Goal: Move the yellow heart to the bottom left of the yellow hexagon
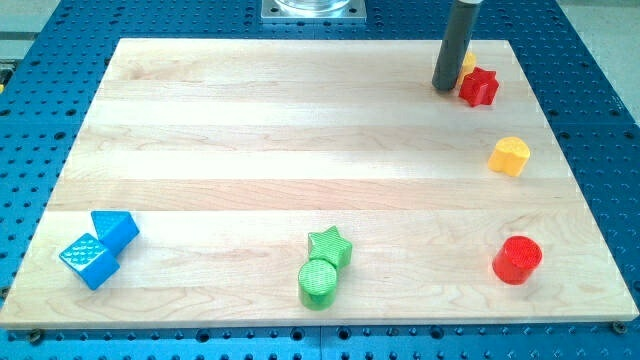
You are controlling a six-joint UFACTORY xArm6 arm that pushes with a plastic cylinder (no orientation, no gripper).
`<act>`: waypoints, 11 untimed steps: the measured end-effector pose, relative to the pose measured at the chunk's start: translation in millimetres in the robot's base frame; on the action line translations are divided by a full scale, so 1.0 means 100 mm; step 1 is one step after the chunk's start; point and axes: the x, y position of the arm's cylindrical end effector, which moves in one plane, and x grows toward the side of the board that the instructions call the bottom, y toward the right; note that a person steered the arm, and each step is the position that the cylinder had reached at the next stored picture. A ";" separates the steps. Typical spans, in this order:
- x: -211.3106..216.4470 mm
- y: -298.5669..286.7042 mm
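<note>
Rod and blocks share a pale wooden worktop (pixel 300 150) set on a blue perforated base (pixel 600 80) in the single camera view. The arm carries no hand, only a straight dark rod, so nothing is gripped; the rod's lower end, my tip (pixel 445 88), rests near the view's top right corner of the board. Just to the tip's right, toward the view's right, sits the red star (pixel 479 87), close beside the rod, though contact cannot be judged. Behind the rod, a sliver of a yellow block (pixel 468 62) peeks out, mostly hidden, its shape unclear; it is touching or nearly touching the red star. The yellow heart (pixel 509 156) lies below and to the right of the tip, apart from it. Farther down on the same side stands the red cylinder (pixel 517 260). Well away from the tip, toward the view's bottom centre, the green star (pixel 331 246) touches the green cylinder (pixel 318 282). At the far bottom left, two blue blocks press together: a blue triangular block (pixel 116 228) and a blue cube (pixel 89 260).
</note>
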 end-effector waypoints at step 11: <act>1.49 -0.04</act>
